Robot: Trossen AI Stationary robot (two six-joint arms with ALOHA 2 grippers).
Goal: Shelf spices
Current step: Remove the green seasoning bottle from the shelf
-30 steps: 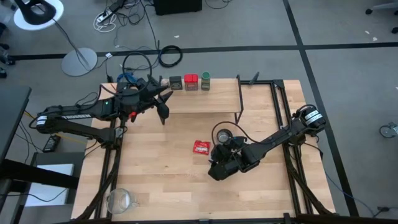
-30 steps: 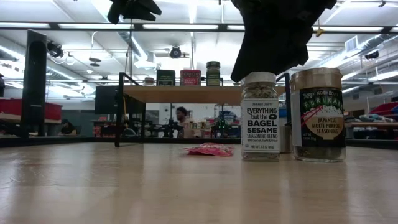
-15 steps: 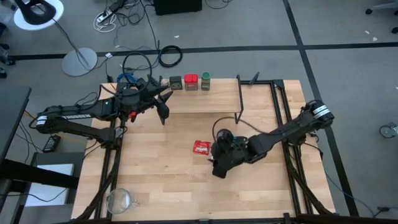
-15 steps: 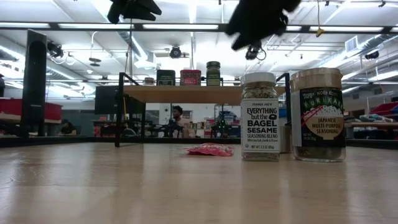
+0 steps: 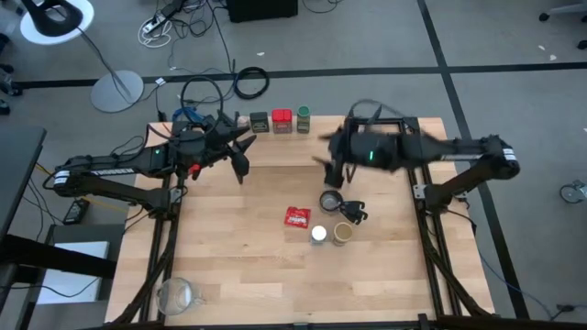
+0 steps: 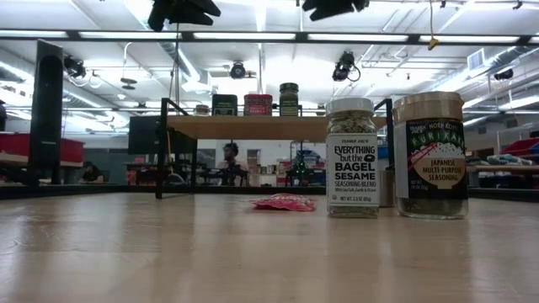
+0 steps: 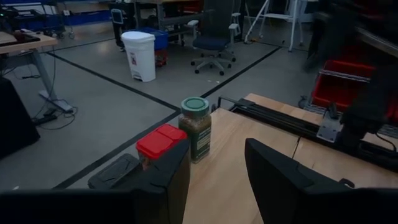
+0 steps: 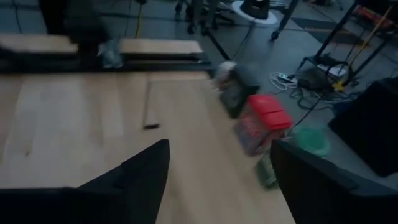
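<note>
On the shelf (image 5: 303, 147) at the table's far edge stand a dark square tin (image 5: 260, 121), a red tin (image 5: 282, 120) and a green jar (image 5: 304, 118). A white-capped jar (image 5: 318, 234) and a wider tan-lidded jar (image 5: 342, 233) stand upright on the table, shown close up in the low view as the white-capped jar (image 6: 351, 157) and the tan-lidded jar (image 6: 429, 155). My left gripper (image 5: 242, 163) hovers open over the shelf's left end. My right gripper (image 5: 330, 163) is open and empty, high over the shelf's right part.
A round metal cup (image 5: 331, 201) with a black handle and a flat red packet (image 5: 296, 216) lie mid-table near the two jars. A glass vessel (image 5: 176, 293) sits at the near left corner. Black frame rails (image 5: 408, 156) run along the table's right side.
My right gripper has risen from just above the two jars at mid-table, swung toward the far edge over the shelf's right part, and rolled as it went. Both jars stay upright where they were.
</note>
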